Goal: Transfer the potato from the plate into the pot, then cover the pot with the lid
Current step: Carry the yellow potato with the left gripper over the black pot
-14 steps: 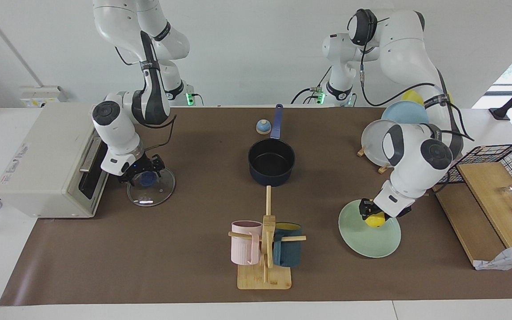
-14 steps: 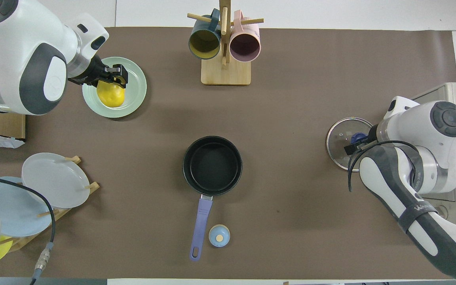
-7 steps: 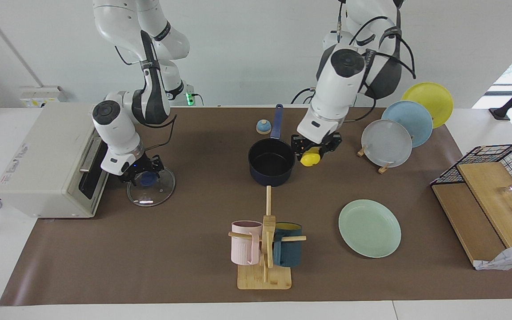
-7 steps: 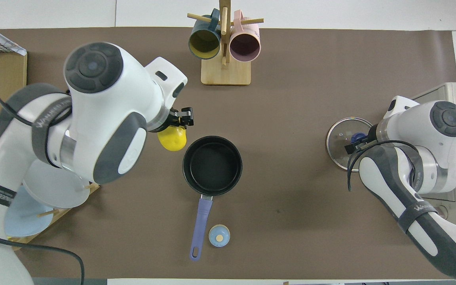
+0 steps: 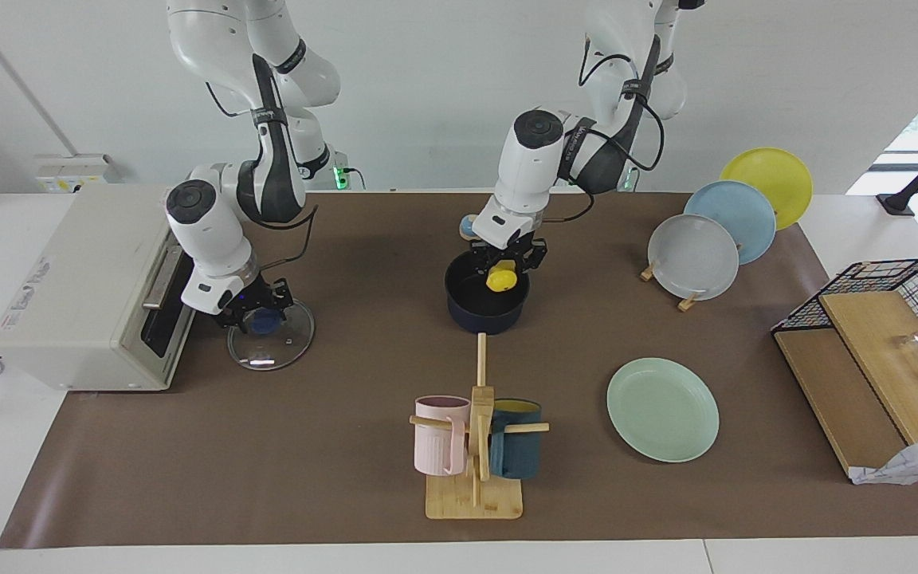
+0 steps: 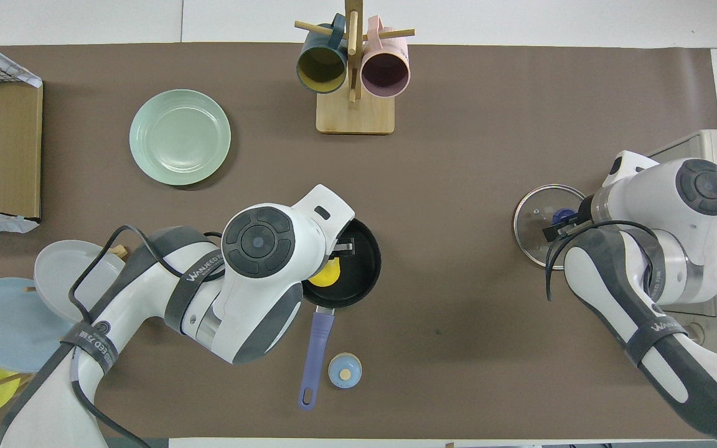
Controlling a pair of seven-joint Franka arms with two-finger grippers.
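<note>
The yellow potato hangs in my left gripper, which is shut on it just over the black inside of the navy pot. In the overhead view the left wrist covers half of the pot. The pot's blue handle points toward the robots. The mint-green plate lies bare toward the left arm's end. The glass lid lies flat in front of the toaster oven. My right gripper sits at its blue knob.
A white toaster oven stands at the right arm's end. A wooden mug rack with a pink and a teal mug stands farther from the robots than the pot. A small bell-shaped knob lies beside the pot handle. Upright plates stand in a rack.
My left gripper lifted the potato off the plate, carried it across the table and now holds it over the pot. The plate is bare. The right arm has not moved.
</note>
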